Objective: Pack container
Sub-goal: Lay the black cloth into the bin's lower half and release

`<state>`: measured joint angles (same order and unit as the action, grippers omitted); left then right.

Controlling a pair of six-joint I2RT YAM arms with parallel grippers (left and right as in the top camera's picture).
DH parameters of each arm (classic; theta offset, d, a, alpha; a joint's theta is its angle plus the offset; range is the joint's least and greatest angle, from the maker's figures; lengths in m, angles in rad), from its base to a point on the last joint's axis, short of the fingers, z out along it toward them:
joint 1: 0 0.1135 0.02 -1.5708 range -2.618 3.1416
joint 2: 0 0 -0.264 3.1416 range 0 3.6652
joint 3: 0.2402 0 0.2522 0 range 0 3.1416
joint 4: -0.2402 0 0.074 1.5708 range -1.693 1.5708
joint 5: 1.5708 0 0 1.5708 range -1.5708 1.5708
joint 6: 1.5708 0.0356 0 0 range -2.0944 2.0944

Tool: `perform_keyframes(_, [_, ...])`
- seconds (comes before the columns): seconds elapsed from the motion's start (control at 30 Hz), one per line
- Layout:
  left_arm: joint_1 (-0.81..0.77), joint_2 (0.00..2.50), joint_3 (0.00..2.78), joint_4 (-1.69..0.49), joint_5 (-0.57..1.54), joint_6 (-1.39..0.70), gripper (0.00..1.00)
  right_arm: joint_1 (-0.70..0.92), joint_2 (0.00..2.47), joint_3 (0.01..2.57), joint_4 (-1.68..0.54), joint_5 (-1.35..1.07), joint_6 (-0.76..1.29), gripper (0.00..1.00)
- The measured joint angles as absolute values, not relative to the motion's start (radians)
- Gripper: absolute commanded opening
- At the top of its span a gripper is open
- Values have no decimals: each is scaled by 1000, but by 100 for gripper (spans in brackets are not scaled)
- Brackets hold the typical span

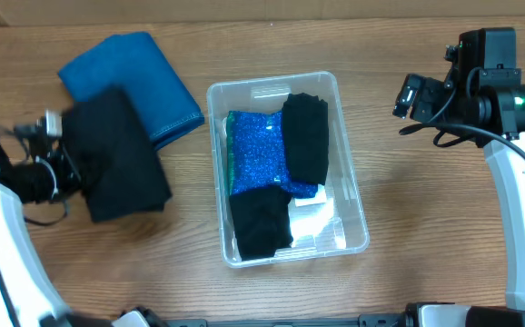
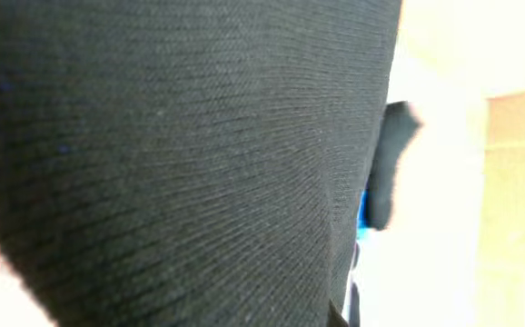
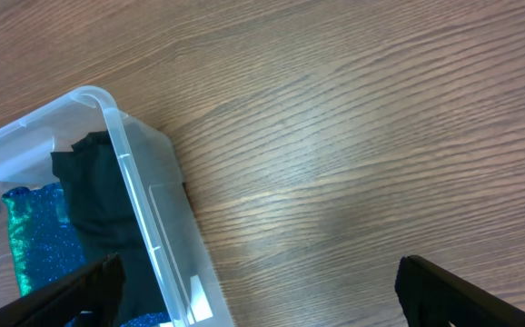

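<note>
Left hand [image 1: 67, 168] at black cloth [image 1: 117, 154], container [image 1: 272, 80] part-filled

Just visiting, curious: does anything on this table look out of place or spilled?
Nothing spilled or damaged. The container sits slightly askew, and the left gripper holds up a black cloth, partly hiding a blue cloth outside it.

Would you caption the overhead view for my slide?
Clear container partly packed with cloths; left gripper at a black cloth outside it.

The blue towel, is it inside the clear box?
No, the blue towel lies outside the container, partly hidden by a black cloth.
</note>
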<state>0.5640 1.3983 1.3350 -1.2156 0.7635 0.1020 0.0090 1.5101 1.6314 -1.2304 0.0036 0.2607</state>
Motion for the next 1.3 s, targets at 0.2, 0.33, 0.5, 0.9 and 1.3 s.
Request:
perform_keyframes(0.2, [152, 1241, 1452, -1024, 713, -190, 4, -25, 1510, 1631, -1259, 95, 277, 100])
perform_keyframes(0.33, [-177, 1248, 1451, -943, 513, -382, 4, -223, 1510, 1631, -1272, 138, 303, 100])
perform_keyframes(0.5, [-478, 1301, 1444, -870, 265, -648, 4, -312, 1510, 1631, -1273, 117, 290, 100])
perform_keyframes(0.9, [-734, 1572, 1433, -837, 138, -1089, 4, -307, 1510, 1631, -1287, 80, 261, 100])
perform_keyframes(1.3, [-753, 1766, 1431, -933, 237, -1121, 72, -307, 1510, 1631, -1288, 74, 261, 100])
